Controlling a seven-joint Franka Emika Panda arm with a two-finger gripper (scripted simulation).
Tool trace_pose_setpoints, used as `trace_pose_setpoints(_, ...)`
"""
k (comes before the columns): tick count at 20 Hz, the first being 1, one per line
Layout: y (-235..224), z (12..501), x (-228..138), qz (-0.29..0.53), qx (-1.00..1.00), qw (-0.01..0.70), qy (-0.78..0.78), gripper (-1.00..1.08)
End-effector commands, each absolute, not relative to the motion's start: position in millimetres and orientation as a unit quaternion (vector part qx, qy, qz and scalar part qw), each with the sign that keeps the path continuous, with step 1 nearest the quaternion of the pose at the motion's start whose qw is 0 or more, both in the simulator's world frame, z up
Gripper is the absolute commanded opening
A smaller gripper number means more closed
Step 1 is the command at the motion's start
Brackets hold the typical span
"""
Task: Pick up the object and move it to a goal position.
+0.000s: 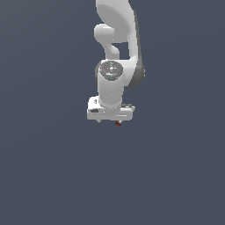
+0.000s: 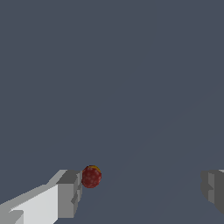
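While the white, rounded arm (image 1: 115, 52) hangs down from twelve o'clock in the exterior view, we see its white jaws (image 1: 110, 121) pointing at the plain slate-grey tabletop (image 1: 48, 167) with the small red, roundish object (image 1: 117, 124) peeking out just under the wrist block, at about five o'clock from it. In the wrist view we find the jaws spread wide — one grey fingertip (image 2: 69, 192) on one side, the other fingertip (image 2: 213, 189) well apart from it across the frame. The red object (image 2: 91, 176), speckled and with a yellow-orange patch on its upper edge, sits just beside the first fingertip, on its inner side; we cannot tell whether they touch. Nothing is gripped — the jaws are released.
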State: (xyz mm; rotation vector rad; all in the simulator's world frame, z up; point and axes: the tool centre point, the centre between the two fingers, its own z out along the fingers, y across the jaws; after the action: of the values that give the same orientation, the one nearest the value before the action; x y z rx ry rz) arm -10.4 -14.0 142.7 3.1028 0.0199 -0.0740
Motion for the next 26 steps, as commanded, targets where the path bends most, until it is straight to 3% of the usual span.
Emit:
trace_pose_setpoints(1,-14.0,142.7,-10.4,-0.024,1.000,0.019,0.006,1.00)
trace_pose_setpoints(11,-47.0,145.2,-10.8,-0.028,0.999,0.024,-0.002,1.00)
trace_pose_setpoints(26,-33.9,135.8,-16.3,-0.024,0.998,0.020,-0.063,1.00)
